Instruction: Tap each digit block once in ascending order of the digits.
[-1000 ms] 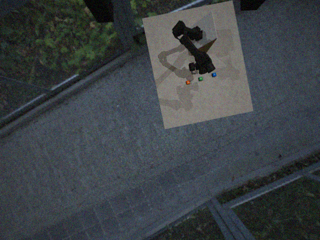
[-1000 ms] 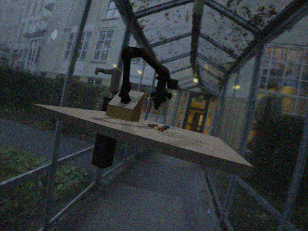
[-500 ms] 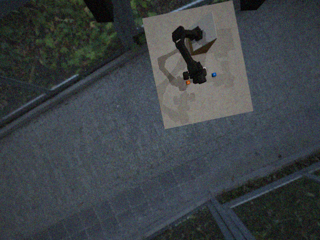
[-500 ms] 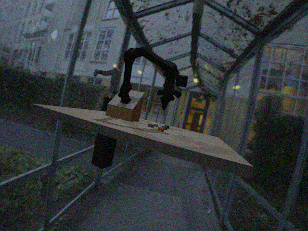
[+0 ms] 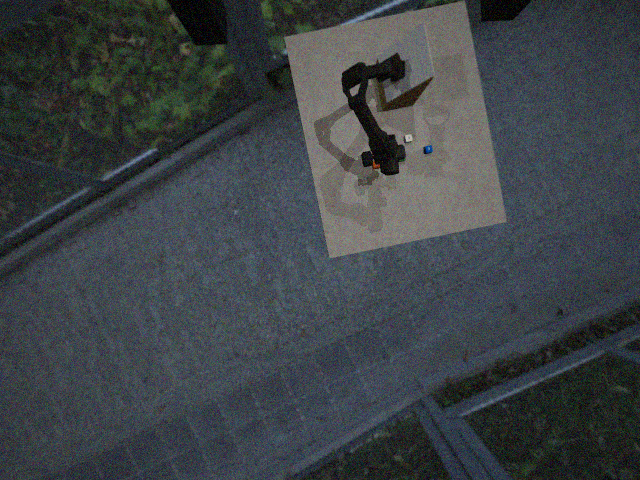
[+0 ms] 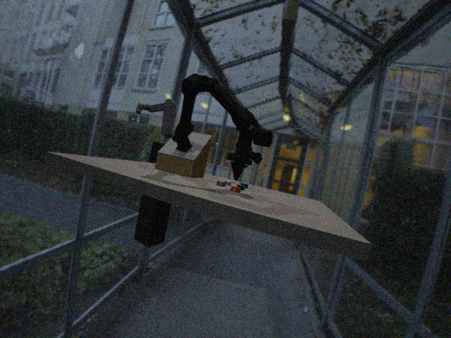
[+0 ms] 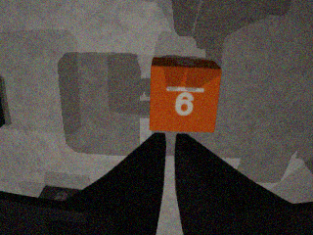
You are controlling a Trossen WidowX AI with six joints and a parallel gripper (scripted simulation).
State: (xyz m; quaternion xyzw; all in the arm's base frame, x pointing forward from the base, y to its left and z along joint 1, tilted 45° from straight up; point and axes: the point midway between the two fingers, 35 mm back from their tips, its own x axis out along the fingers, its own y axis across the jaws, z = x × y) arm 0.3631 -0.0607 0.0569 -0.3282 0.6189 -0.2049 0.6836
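Note:
An orange block (image 7: 186,94) (image 5: 375,165) (image 6: 235,189) printed with an underlined 9 stands on the table. In the wrist view it lies just beyond my fingertips, a little to the right. My gripper (image 7: 170,144) (image 6: 237,176) is shut with nothing between the fingers and hangs above the table, apart from the orange block. A white block (image 5: 408,137) and a blue block (image 5: 427,149) lie to the right of the arm. A green block (image 6: 243,186) shows beside the orange one in the exterior view; in the top view the arm mostly hides it.
The arm stands on a wooden box (image 6: 182,163) (image 5: 403,95) at the back of the tan table (image 5: 439,206) (image 6: 291,218). A dark object shows at the left edge of the wrist view (image 7: 2,101). The table stands in a glass-roofed walkway.

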